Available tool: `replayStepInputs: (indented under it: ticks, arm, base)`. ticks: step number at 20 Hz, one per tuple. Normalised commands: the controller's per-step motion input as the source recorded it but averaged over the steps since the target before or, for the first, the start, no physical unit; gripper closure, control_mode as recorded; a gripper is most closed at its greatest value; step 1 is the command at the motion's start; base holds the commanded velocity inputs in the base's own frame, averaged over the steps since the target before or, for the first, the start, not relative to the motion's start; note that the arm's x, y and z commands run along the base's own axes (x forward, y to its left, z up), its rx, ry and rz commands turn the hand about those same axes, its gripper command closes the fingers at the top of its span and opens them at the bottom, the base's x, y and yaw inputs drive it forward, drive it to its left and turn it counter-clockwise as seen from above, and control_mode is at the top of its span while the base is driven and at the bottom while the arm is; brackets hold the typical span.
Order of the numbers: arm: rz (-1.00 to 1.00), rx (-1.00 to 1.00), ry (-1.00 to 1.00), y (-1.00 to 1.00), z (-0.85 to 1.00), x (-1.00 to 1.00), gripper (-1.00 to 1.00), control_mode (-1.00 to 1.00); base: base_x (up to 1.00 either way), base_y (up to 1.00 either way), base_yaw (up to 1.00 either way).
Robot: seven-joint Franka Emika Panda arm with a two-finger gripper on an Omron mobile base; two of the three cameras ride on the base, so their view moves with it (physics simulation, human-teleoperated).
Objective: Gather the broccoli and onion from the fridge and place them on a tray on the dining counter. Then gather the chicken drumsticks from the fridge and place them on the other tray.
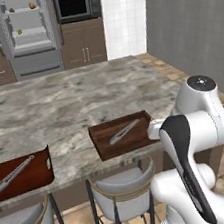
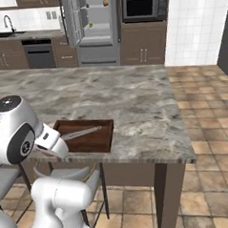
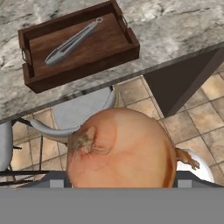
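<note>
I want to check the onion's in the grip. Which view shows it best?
The hand view: the onion sits large and close at the bottom, right where the jaws are, above a stool and the floor, with the tray beyond. In both base views the arm's own body covers the hand, so the onion is hidden.

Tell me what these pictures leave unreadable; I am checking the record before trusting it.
- Gripper jaws: in the hand view the round orange-brown onion partly covers them.
- Small items on the open grey fridge shelves: too small to identify in both base views.
- Left dark wooden tray: cut off by the left base view's edge.
</note>
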Motion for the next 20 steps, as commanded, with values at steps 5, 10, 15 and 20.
replayStepInputs:
  ticks: [5, 10, 15, 20]
  arm:
    - [0.0, 0.0, 0.0, 0.0, 0.0, 0.0, 1.0, 1.0]
    - [0.03, 0.0, 0.05, -0.07, 0.04, 0.27, 1.0, -1.0]
    - [0.09, -0.08, 0.23, -0.29, 0.48, 0.71, 1.0, -1.0]
    - [0.36, -0.16, 0.26, -0.48, 0.05, 0.97, 1.0, -1.0]
  base:
    - [0.46, -0.02, 0.0]
    - [0.19, -0.01, 0.0]
    - [0.0, 0.0, 0.0]
    - [0.0, 0.0, 0.0]
